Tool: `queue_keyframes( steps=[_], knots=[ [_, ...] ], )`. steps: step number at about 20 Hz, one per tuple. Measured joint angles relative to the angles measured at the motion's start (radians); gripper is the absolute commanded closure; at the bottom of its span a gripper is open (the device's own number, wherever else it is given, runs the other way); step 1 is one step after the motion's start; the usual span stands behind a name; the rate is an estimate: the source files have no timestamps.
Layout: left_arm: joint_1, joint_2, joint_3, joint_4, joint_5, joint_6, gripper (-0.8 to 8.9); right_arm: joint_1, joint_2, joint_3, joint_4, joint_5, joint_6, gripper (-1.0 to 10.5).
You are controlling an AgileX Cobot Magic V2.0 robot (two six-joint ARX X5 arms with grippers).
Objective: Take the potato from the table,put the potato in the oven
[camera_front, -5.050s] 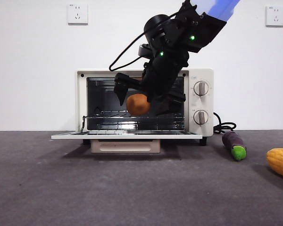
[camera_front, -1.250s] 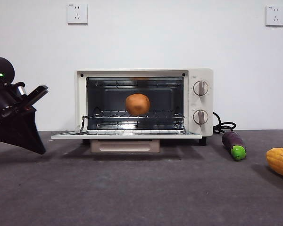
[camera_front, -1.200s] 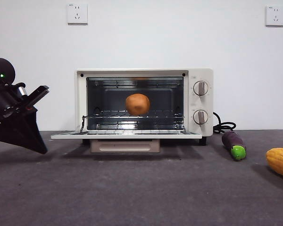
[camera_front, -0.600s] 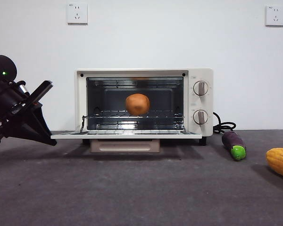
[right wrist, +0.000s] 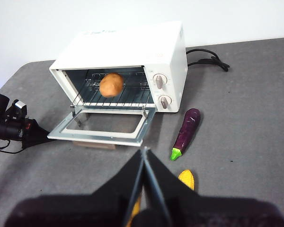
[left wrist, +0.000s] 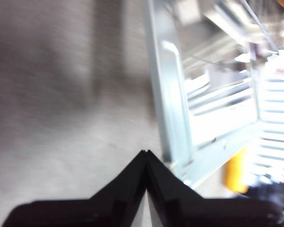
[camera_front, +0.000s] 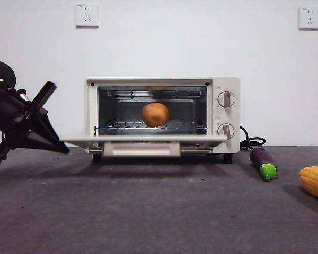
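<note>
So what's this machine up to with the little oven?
The potato already sits on the rack inside the oven. The left gripper, fingers shut and holding nothing, is at the corner of the oven door, which is lifted partway off the table, apparently being pushed closed. The right gripper waits high above, also shut and empty. An eggplant and a corn cob lie untouched to the side.

The potato (camera_front: pixel 155 114) sits on the rack inside the oven (camera_front: pixel 222 87), which stands on the table (camera_front: pixel 159 211). Right of the oven lies the eggplant (camera_front: pixel 263 162), with the corn cob (camera_front: pixel 315 181) further right and nearer the front. The left gripper (camera_front: pixel 61 149) is at the left corner of the oven's door (camera_front: pixel 143 139).
</note>
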Motion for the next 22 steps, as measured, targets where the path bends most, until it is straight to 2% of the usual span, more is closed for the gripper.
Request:
queue_keyframes(
  steps=[4, 14, 22],
  knots=[
    [-0.002, 0.0, 0.0, 0.001, 0.066, -0.008, 8.22, 0.0, 0.0, 0.0, 0.0, -0.001, 0.011, 9.5],
    [-0.003, 0.0, 0.0, 0.023, 0.08, -0.031, 8.22, 0.0, 0.0, 0.0, 0.0, -0.008, 0.016, 9.5],
    [-0.003, 0.0, 0.0, 0.172, 0.15, -0.155, 8.22, 0.0, 0.0, 0.0, 0.0, -0.008, 0.016, 9.5]
  ],
)
